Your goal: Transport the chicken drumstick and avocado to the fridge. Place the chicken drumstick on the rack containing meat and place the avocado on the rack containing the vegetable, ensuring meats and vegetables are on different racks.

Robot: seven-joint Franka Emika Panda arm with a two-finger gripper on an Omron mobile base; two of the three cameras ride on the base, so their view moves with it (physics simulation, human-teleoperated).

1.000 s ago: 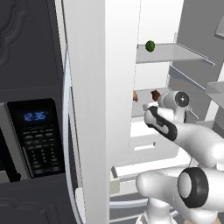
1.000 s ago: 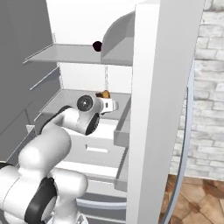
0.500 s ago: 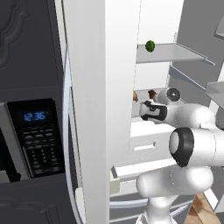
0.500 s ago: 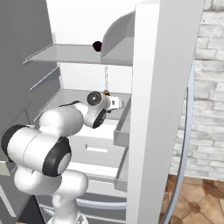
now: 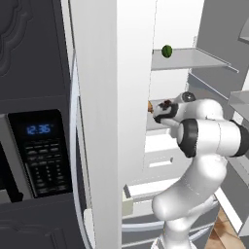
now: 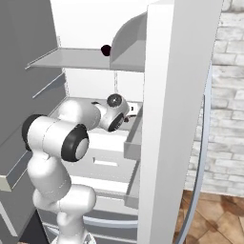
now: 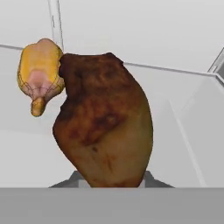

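Observation:
The dark-brown chicken drumstick (image 7: 105, 127) fills the middle of the hand view, and my gripper (image 5: 162, 111) is shut on it inside the open fridge (image 5: 97, 97). It hangs over the lower rack (image 7: 26, 153), right beside the orange-brown meat lump (image 7: 40, 74), and seems to touch it. The lump also shows as a small orange spot (image 5: 150, 105) just left of my hand. The green avocado (image 5: 167, 50) lies on the upper rack (image 5: 194, 58). On that same upper rack (image 6: 71, 57) sits the dark eggplant (image 6: 106, 49). My gripper (image 6: 132, 110) reaches in under it.
The dark microwave with its blue-digit panel (image 5: 39, 129) stands at the left. A white door edge (image 6: 176, 119) rises close on the right of the arm. White drawers (image 5: 160, 151) sit below the lower rack.
The hand has pushed slightly further in over the lower rack with the drumstick. The arm's elbow has swung up and round. Avocado and eggplant have not moved.

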